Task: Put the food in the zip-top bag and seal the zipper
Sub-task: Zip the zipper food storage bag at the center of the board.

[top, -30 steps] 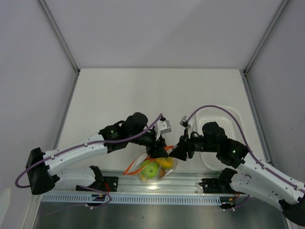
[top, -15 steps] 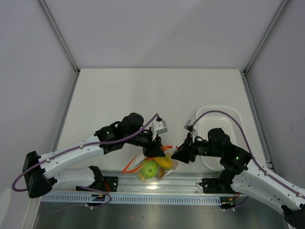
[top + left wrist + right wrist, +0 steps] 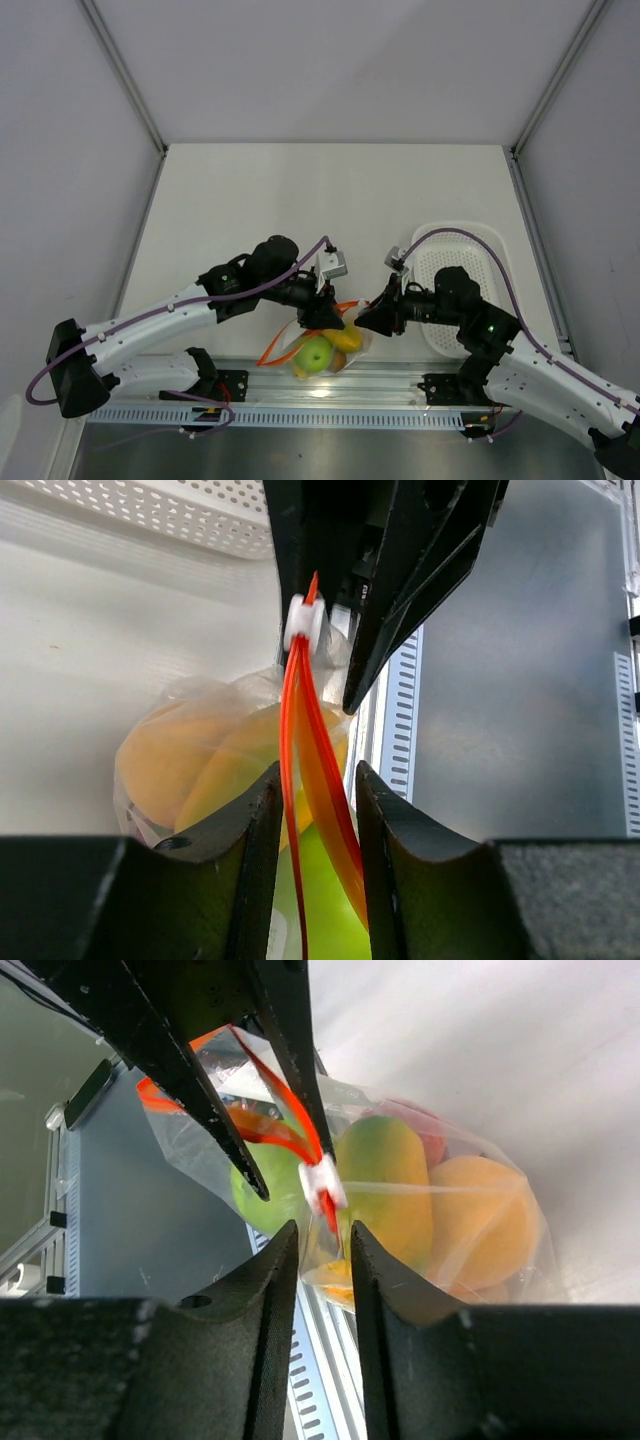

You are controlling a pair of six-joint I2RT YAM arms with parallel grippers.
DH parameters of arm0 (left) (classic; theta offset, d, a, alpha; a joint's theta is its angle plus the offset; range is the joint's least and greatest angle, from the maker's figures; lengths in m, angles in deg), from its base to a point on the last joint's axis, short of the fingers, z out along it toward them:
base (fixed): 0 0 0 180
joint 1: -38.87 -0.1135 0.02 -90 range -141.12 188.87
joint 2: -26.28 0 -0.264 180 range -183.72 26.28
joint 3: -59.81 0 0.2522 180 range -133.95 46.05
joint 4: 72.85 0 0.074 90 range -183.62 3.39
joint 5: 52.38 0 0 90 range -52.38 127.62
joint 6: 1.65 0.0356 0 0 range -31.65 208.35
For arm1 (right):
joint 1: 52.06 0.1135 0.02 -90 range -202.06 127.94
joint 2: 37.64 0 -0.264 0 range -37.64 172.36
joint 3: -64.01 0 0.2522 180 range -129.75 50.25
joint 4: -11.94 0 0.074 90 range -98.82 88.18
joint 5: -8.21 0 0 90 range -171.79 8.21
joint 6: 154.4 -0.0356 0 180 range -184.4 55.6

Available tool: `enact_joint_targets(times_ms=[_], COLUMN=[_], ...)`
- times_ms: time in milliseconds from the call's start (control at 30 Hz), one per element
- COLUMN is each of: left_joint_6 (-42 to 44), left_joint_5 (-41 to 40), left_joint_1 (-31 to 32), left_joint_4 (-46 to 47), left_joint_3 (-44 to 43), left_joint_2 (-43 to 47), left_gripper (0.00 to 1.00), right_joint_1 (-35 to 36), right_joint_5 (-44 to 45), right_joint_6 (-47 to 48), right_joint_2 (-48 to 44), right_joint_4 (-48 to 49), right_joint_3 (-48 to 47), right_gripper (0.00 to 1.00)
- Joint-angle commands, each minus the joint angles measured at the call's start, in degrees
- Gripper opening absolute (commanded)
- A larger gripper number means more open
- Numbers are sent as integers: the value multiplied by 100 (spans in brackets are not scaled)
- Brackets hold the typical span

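Two jaws, each narrowly parted, straddle the zipper [image 3: 295,740] at the near edge of the pale table [image 3: 300,190]; grip unclear.

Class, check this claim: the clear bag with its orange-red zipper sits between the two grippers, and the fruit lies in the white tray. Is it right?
No: the fruit lies inside the zip-top bag, not in the white tray, as the right wrist view shows. The bag with its orange-red zipper does sit between the left gripper and right gripper.
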Motion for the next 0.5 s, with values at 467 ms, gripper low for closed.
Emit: enact_joint_targets(times_ms=[467], left_joint_6=[-127], left_joint_5=[369], left_joint_1=[-139], left_joint_4=[252], left_joint_3=[52], left_joint_2=[157], left_gripper=[26], right_joint_1=[-192], right_joint_5=[56], right_joint_6=[122], right_joint_2=[-128], right_joint_4=[420], right_joint_3=[149], right_gripper=[36])
